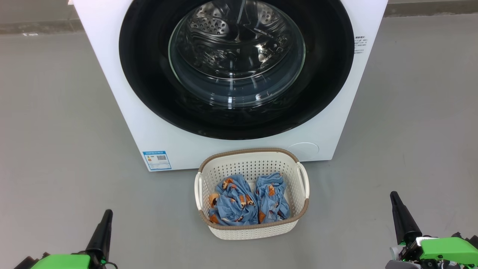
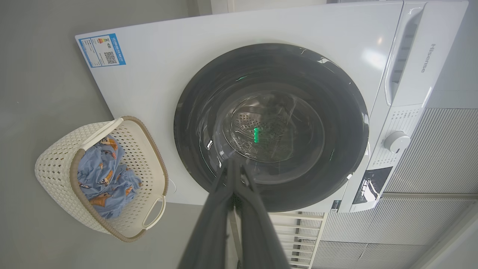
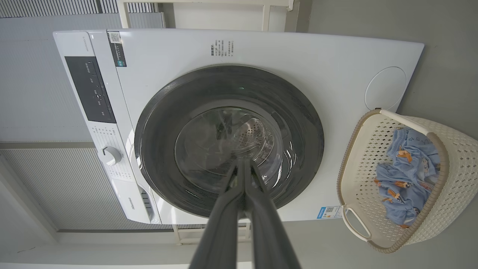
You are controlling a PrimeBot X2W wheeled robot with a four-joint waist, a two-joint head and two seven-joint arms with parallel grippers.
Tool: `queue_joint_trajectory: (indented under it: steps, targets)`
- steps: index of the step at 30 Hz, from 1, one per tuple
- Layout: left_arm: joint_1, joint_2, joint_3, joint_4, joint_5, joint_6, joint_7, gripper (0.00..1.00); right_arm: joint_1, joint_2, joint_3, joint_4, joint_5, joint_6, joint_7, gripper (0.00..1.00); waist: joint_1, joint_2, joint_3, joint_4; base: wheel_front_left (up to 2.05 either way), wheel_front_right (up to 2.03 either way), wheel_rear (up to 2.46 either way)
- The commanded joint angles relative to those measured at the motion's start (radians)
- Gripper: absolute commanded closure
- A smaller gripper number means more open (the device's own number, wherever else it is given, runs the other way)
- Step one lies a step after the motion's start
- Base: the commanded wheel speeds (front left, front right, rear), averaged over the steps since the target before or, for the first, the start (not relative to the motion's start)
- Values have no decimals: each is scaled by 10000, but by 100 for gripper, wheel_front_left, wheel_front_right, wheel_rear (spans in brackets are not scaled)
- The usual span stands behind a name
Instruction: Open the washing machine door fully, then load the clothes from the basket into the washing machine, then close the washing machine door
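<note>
The left fingers (image 1: 101, 233) are pressed together into one dark spike and grasp nothing; the right fingers (image 1: 401, 216) are clenched the same way, also empty. Each pair rises from a green wrist housing (image 1: 446, 248) at a bottom corner of the head view, the left tip leaning slightly right and the right tip slightly left. Both arms sit low over the grey floor (image 1: 56, 149), well apart from each other and from the basket (image 1: 246, 151) between them. In the wrist views each pair points at the glass of the door (image 1: 149, 74), and the washer (image 1: 186, 153) appears turned on its side, so both wrists are rolled. The door lies shut against the washer's white front. The basket stands on the floor just before the washer's lower edge, right of a blue label (image 1: 157, 160). The clothes (image 1: 246, 203) lie in it as two crumpled blue bundles side by side.
</note>
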Motion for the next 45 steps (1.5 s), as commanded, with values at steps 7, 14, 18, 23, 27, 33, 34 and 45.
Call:
queue_joint_trajectory:
  steps: [7, 14, 18, 23, 27, 33, 34, 45]
  targets:
    - [-412, 135, 335, -198, -89, -29, 25, 100, -404, -123, 275, -252, 42, 16, 75, 100, 0, -1, 0, 0, 0, 0, 0]
    - [-412, 135, 335, -198, -89, -29, 25, 100, -404, -123, 275, -252, 42, 16, 75, 100, 0, -1, 0, 0, 0, 0, 0]
    - [-412, 135, 335, -198, -89, -29, 25, 100, -404, -123, 275, -252, 42, 16, 75, 100, 0, -1, 0, 0, 0, 0, 0]
    - [-412, 135, 335, -198, -89, -29, 25, 100, -404, -123, 275, -252, 42, 16, 75, 100, 0, -1, 0, 0, 0, 0, 0]
    - [-412, 135, 335, -198, -89, -29, 25, 100, -404, -123, 275, -252, 42, 16, 75, 100, 0, -1, 0, 0, 0, 0, 0]
    - [-412, 135, 335, -198, -89, -29, 25, 100, -404, -123, 275, -252, 42, 16, 75, 100, 0, -1, 0, 0, 0, 0, 0]
    - [-412, 135, 335, -198, -89, -29, 25, 100, -404, -123, 275, -252, 42, 16, 75, 100, 0, -1, 0, 0, 0, 0, 0]
    - [-412, 135, 335, -198, -89, -29, 25, 100, -404, -123, 275, -252, 42, 16, 75, 100, 0, -1, 0, 0, 0, 0, 0]
